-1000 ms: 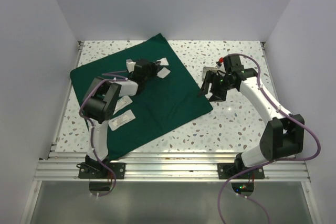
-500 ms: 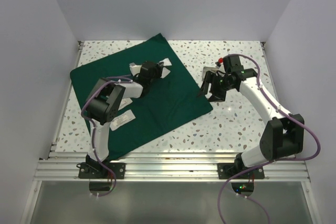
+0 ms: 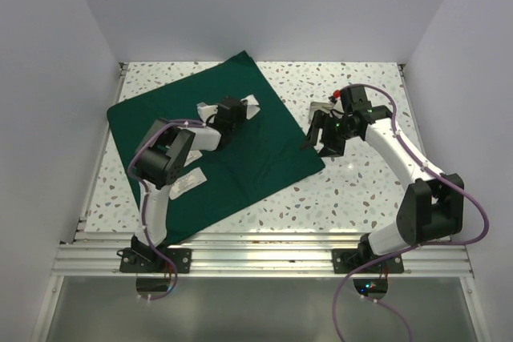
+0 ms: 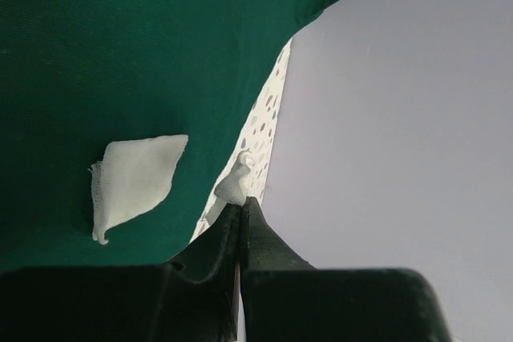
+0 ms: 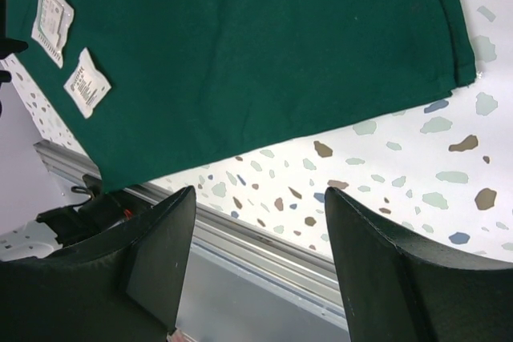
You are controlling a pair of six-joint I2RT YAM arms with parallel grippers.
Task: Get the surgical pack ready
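The dark green cloth drape lies spread flat and skewed on the left and middle of the speckled terrazzo table, one corner pointing at the far wall. Its weave is matte and fine, with a few soft creases and a hemmed right edge.

On its far half a white gauze pad lies beside the left gripper, and a second gauze square lies on the gripper's other side. The gauze is thin and its edges are frayed. Two flat white packets with printed faces and crimped borders rest side by side on the drape's near left part.

The left gripper hangs low over the drape with its dark fingers pressed together, pinching a small crumpled gauze scrap at their tips. The right gripper hovers by the drape's right corner, its two broad black fingers spread wide with nothing between them. A ribbed aluminium rail runs along the table's near edge.
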